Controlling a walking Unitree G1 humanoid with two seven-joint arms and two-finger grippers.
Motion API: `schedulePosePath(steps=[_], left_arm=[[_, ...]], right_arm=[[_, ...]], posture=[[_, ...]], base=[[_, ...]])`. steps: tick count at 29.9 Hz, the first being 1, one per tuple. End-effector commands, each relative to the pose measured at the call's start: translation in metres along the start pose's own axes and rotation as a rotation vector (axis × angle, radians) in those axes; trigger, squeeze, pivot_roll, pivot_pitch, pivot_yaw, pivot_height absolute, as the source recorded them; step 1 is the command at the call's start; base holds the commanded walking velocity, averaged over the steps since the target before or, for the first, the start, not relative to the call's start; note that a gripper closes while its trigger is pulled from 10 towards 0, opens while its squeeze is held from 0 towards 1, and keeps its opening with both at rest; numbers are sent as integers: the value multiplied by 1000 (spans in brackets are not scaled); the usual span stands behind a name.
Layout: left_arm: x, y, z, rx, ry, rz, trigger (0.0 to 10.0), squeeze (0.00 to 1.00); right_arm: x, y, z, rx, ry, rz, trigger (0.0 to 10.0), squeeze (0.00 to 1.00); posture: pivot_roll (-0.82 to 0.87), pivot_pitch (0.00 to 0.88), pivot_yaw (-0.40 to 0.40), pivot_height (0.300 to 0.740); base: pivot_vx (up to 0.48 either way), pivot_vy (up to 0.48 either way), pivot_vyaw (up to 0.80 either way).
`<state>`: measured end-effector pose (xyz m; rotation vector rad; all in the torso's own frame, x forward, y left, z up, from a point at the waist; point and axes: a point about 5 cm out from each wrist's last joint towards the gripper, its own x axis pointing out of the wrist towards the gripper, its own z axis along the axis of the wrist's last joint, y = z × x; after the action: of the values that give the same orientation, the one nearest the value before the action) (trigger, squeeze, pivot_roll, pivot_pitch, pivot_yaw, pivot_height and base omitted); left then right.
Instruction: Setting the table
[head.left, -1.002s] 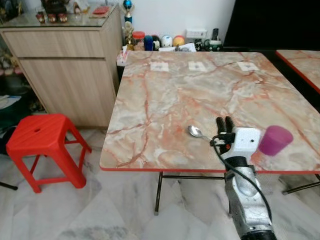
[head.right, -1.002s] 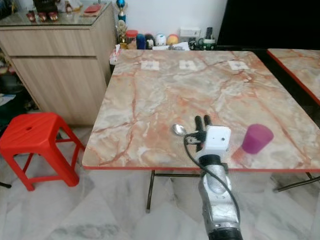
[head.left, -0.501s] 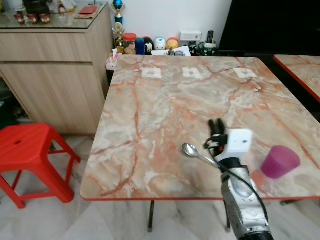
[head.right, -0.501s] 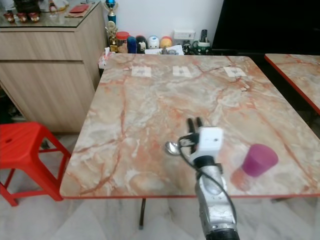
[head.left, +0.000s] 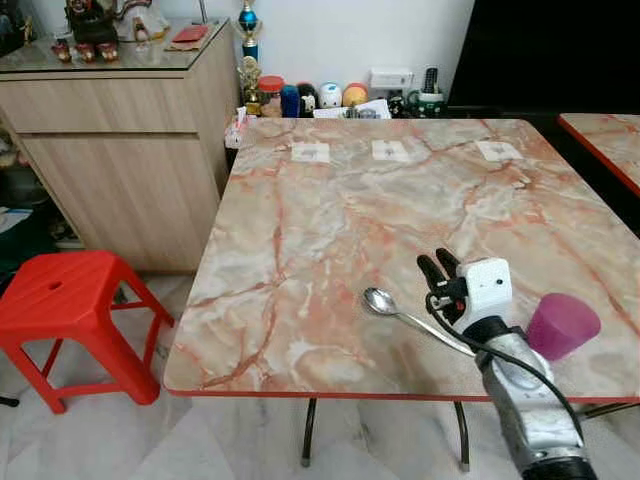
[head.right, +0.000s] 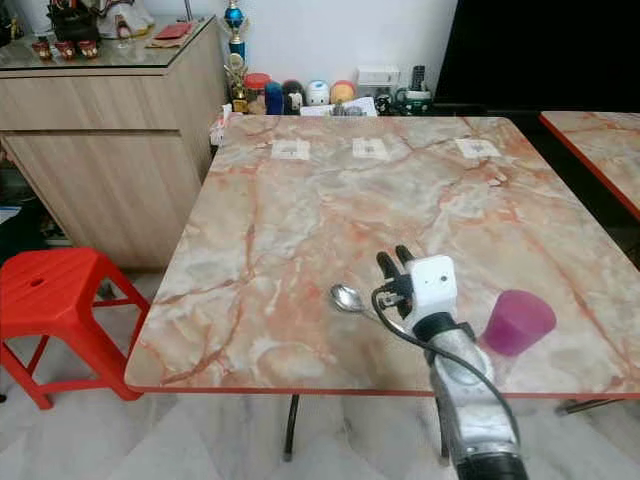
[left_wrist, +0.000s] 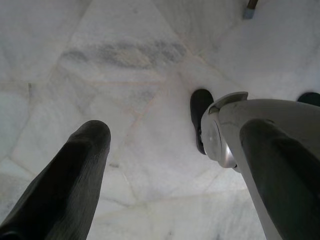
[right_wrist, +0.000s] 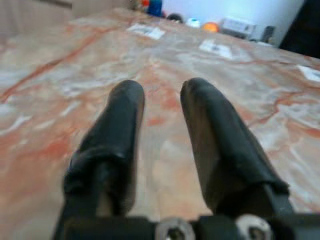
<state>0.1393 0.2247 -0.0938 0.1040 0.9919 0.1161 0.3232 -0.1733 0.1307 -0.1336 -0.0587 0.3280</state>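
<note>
A metal spoon (head.left: 402, 314) lies on the marble table (head.left: 300, 220) near its front edge, bowl pointing left. A purple cup (head.left: 562, 325) stands upright at the front right. My right gripper (head.left: 436, 262) hovers just above the table, right of the spoon's bowl and left of the cup. Its fingers (right_wrist: 125, 115) are a little apart with nothing between them. My left gripper (left_wrist: 177, 135) hangs open over the pale floor beside the robot's leg.
A red plastic stool (head.left: 65, 295) stands left of the table, in front of a wooden cabinet (head.left: 120, 140). Jars and small items (head.left: 300, 98) line the wall behind the table's far edge. A second marble table (head.left: 610, 135) is at the right.
The camera has shifted, so the whole view moved. My right arm now reaches in from farther right, fingers leaning left. Spoon and cup lie where they were.
</note>
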Motion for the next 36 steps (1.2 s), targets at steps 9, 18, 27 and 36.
schedulePosePath(steps=[9,18,27,36], left_arm=[[-2,3,-8,6,36,-1,10000,0],[-2,0,-9,12,35,-6,10000,0],[-2,2,-8,19,36,-11,10000,0],[-2,4,-7,26,34,-15,10000,0]], right_arm=[[6,-4,-17,-36,169,178,10000,0],[3,-15,-30,-77,334,251,10000,0],[-4,-25,-30,-33,369,304,10000,0],[-8,-30,-34,-2,394,317,10000,0]], posture=[[29,82,0,740],[29,78,4,740],[20,63,12,740],[19,60,16,740]], base=[[0,0,0],[0,0,0],[0,0,0],[0,0,0]])
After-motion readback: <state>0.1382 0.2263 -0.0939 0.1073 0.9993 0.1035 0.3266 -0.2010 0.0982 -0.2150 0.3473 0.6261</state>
